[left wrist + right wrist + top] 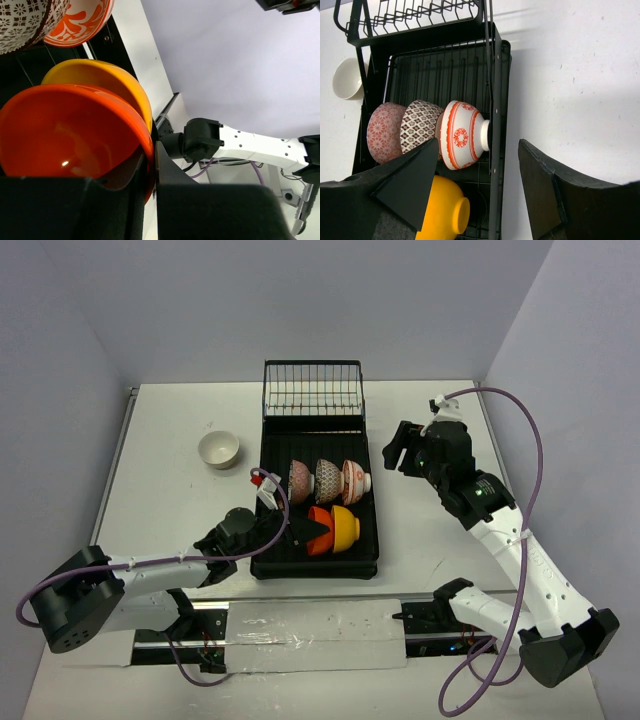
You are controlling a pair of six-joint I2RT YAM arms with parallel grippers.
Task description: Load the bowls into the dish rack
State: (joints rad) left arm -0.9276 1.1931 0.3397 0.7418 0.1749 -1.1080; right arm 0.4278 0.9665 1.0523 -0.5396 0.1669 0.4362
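seating red-orange bowl (65, 135) in dish rack (372, 530), left fingers (215, 212) pinched on its rim — next i let go; right fingers (405, 195) wide, empty.

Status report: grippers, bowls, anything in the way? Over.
Left gripper shut on rim of red-orange bowl, in dish rack. Right gripper open, empty, beside rack. Five racked; white bowl on table, left of rack. Nothing blocking it.

White tabletop (165, 505), plain pale grey-lilac walls (300, 300) on three sides, soft even light, faint shadows
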